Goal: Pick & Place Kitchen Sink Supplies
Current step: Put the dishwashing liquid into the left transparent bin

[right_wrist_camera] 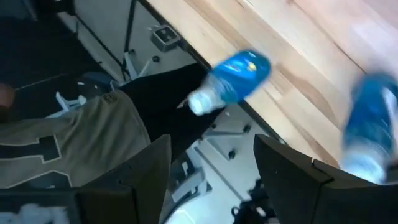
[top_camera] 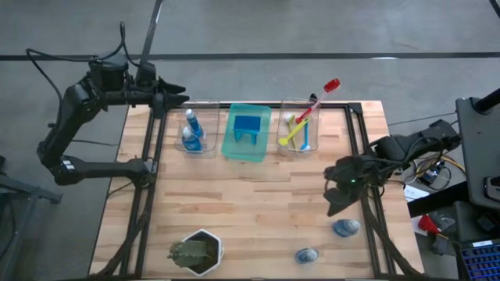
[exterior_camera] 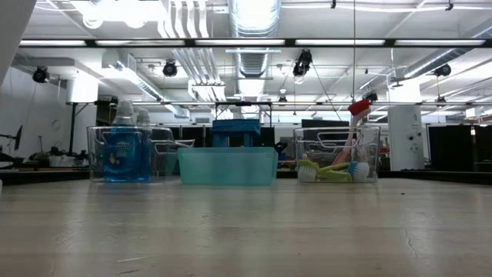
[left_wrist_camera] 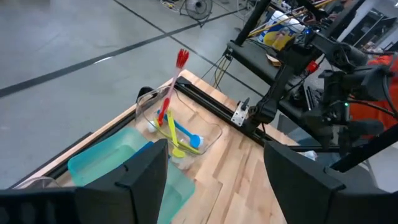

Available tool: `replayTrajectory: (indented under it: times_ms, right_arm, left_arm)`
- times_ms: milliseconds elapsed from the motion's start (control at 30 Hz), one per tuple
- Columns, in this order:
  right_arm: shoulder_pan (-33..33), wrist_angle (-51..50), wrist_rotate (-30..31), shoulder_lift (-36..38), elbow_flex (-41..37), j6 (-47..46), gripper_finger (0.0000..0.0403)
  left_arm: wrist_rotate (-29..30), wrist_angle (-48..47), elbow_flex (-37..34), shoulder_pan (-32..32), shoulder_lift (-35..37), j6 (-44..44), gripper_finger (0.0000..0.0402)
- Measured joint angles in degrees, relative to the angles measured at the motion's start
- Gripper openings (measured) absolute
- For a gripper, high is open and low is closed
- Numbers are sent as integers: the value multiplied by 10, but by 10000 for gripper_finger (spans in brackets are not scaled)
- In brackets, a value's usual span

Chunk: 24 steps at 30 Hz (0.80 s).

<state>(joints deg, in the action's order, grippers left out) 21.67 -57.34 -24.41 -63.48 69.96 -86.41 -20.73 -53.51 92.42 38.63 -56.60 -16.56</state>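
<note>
Two small blue bottles with pale caps stand upright near the table's near right corner (top_camera: 346,227) (top_camera: 306,254); the right wrist view shows one bottle (right_wrist_camera: 233,78) by the table edge and the other (right_wrist_camera: 370,124) blurred. My right gripper (top_camera: 338,200) (right_wrist_camera: 214,180) hovers open just beyond them, touching nothing. More blue bottles stand in a clear bin (top_camera: 195,129) (exterior_camera: 123,150). A small blue stool (top_camera: 248,125) rests in the green tray (top_camera: 234,148). Red, blue and yellow-green brushes (top_camera: 301,129) (left_wrist_camera: 171,124) lean in a second clear bin. My left gripper (top_camera: 176,97) (left_wrist_camera: 214,186) waits open over the far left corner.
A green plant in a white hexagonal pot (top_camera: 197,251) stands at the near edge, left of centre. Bare wood spans the middle of the table (top_camera: 258,203). Black frame rails run along both sides. A person's legs (right_wrist_camera: 68,137) show beyond the table's near edge.
</note>
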Motion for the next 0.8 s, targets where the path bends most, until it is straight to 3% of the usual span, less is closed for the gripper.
replayTrajectory:
  times_ms: [233,600,800]
  right_arm:
    - [37,-109,2,31,0,-50,226]
    - [102,-159,6,-2,0,-66,229]
    - [131,-183,52,-23,0,-62,235]
  left_arm:
    - [0,0,-4,-1,-1,1,255]
    - [0,2,-27,-2,-2,1,255]
    - [-9,30,-45,-2,-2,-6,255]
